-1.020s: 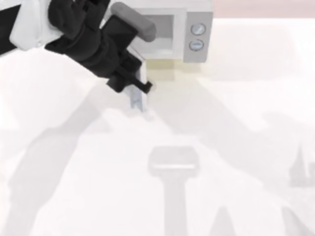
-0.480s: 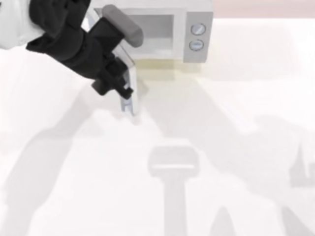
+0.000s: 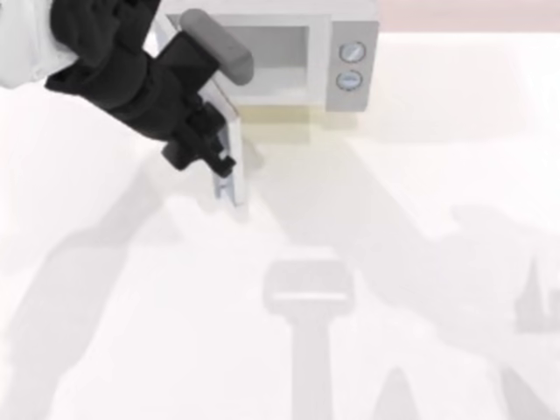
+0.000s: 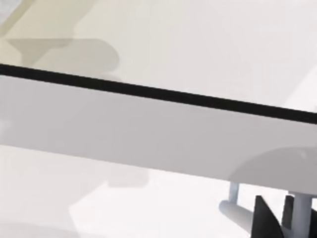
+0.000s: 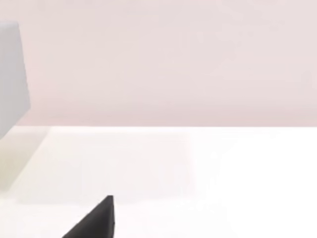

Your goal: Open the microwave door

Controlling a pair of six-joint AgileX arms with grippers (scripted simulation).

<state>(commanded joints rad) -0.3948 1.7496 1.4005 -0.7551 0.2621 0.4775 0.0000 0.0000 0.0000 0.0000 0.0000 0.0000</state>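
Left tool (image 3: 220,164), black and two-fingered, is clamped on the thin vertical handle at the free edge of the flat light-grey rectangular microwave door (image 3: 229,149), which stands swung out from the small boxy light-grey microwave (image 3: 289,52) toward the near side of the white worktop (image 3: 394,262), roughly square to the oven's front. With the door out that far, the pale cavity of the microwave is open to view, so the pulling step looks close to its end (judged only from how wide the panel stands). In the left wrist view the door (image 4: 148,134) fills the frame as a broad grey band with a dark edge line, and the pale handle bar shows between the dark fingers (image 4: 265,223) at the corner. What the next move seems to call for is either a little more swing about the hinge on the microwave's left side, keeping the pull along the arc so the handle does not slip, or a release and a retreat clear of the panel. My right arm is parked off to the microwave's right; its tool (image 5: 94,220) shows only as a dark tip in the right wrist view, and whether it is apart or together I cannot tell. Count: one microwave, one door, two round silver knobs (image 3: 351,66) on the strip at the microwave's right, two arms, one at work.
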